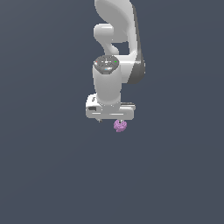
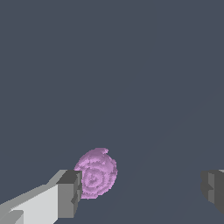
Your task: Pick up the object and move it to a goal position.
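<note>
White Franka arm reaching straight down, white gripper (image 1: pixel 114 120) with dark-padded fingers (image 2: pixel 70 192) spread wide, small pink-purple bumpy round blob (image 1: pixel 120 126) at its 5 o'clock, beside one finger, contact unclear, gripped by nothing, no clear long axis, plain grey-blue ground (image 1: pixel 43 175)

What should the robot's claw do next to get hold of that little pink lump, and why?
Probably slide sideways a touch so the lump sits midway, then close. In the wrist view the gripper is wide open, and the pink lump sits right beside one finger, far from the other finger. Closing now might work, but could nudge it away instead.
</note>
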### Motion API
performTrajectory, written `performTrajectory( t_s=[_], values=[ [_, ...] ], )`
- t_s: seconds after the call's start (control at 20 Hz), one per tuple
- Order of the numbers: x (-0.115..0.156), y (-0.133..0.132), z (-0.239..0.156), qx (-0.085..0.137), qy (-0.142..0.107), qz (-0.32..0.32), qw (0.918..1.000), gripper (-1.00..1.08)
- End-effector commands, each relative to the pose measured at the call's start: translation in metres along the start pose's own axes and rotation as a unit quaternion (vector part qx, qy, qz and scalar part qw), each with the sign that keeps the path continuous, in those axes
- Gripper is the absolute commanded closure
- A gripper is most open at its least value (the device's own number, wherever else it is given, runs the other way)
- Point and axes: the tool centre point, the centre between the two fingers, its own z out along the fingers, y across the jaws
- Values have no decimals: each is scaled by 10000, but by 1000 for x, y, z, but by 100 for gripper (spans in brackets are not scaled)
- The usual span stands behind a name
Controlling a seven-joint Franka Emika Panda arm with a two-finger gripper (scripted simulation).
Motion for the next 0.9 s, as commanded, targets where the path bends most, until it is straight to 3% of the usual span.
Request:
performTrajectory(
  t_s=[0.0, 0.45, 0.85],
  values=[
    [0, 1, 0, 18, -8, 41, 10000, -92],
    [-3, -3, 6, -5, -2, -180, 9998, -92],
    [-17, -15, 26, -65, 11, -962, 9953, -92]
  ],
)
